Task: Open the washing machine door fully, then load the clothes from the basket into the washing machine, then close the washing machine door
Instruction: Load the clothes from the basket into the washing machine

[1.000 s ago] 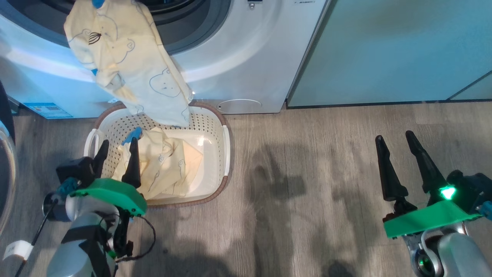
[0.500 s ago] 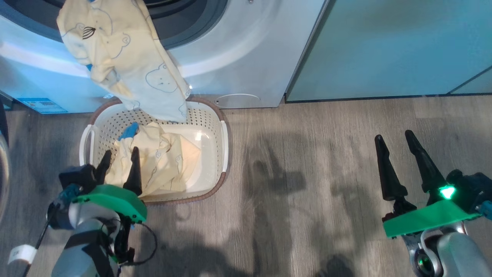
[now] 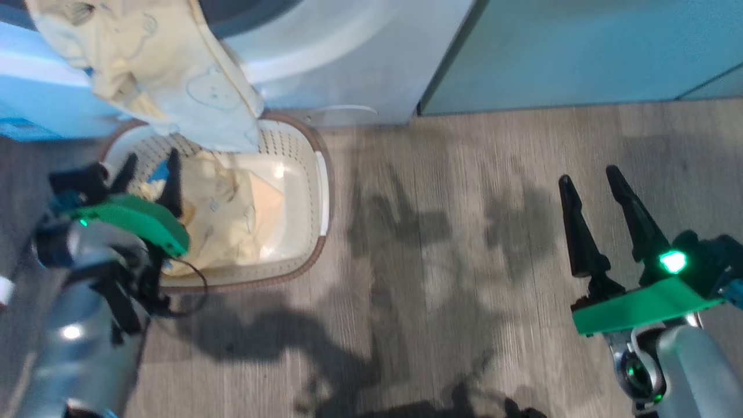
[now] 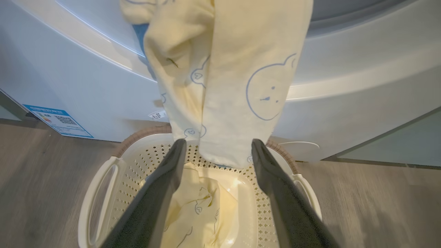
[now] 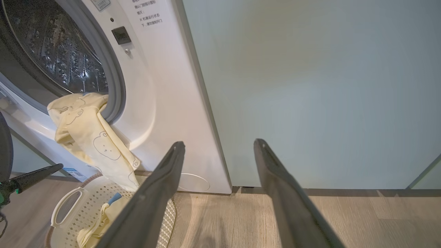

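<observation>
One pale yellow garment of the clothes hangs out of the washing machine opening, and its lower end reaches the basket's far rim. Another garment lies in the cream basket on the floor in front of the machine. My left gripper is open above the basket's left part, its tips just short of the hanging garment. My right gripper is open over bare floor at the right. The door's dark edge shows at the far left.
Pale green cabinets stand right of the machine. Wood-look floor stretches between the basket and my right arm. The steel drum is open to view. A blue label sits low on the machine's front.
The head camera has shifted, so the whole scene sits higher and more to the left. My left gripper has moved farther over the basket toward the hanging garment. The right gripper holds its place.
</observation>
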